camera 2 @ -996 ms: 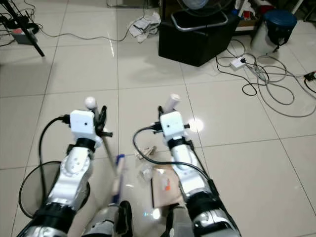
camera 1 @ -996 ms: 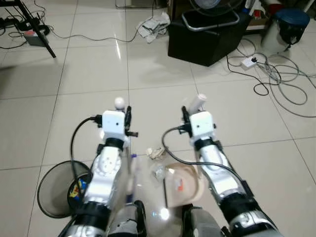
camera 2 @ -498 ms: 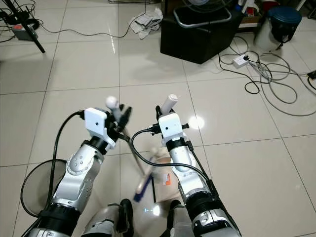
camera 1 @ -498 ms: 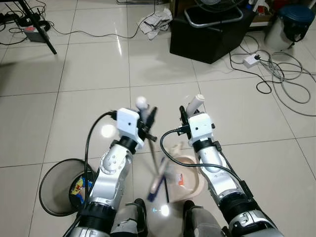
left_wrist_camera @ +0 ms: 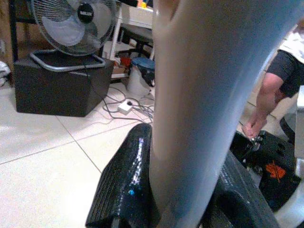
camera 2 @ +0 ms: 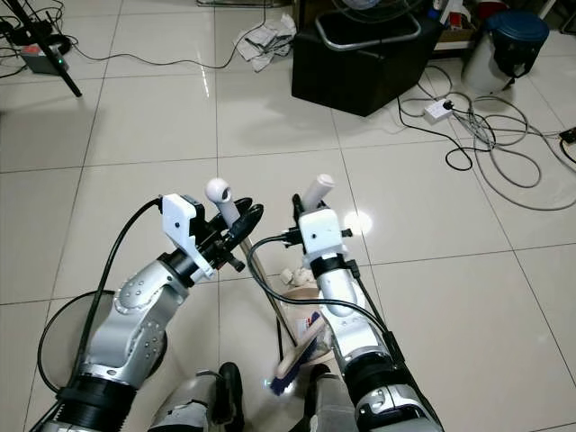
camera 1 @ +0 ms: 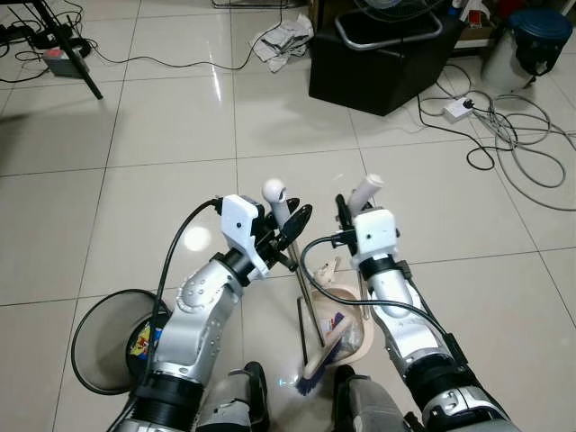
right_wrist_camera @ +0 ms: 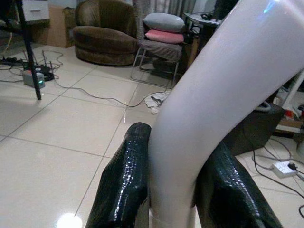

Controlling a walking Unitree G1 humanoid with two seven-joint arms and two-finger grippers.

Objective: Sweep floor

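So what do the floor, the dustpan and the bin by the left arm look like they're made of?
Floor: glossy ceramic tile, going by grout lines and lamp glare. Dustpan: probably smooth beige plastic. Bin: looks like black wire mesh, since the floor shows through.

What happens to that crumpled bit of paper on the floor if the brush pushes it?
The small crumpled white paper scrap beside the beige plastic dustpan looks thin and light, so it would probably slide easily on the glossy tiles. Being creased, it may tumble or skitter aside rather than roll straight.
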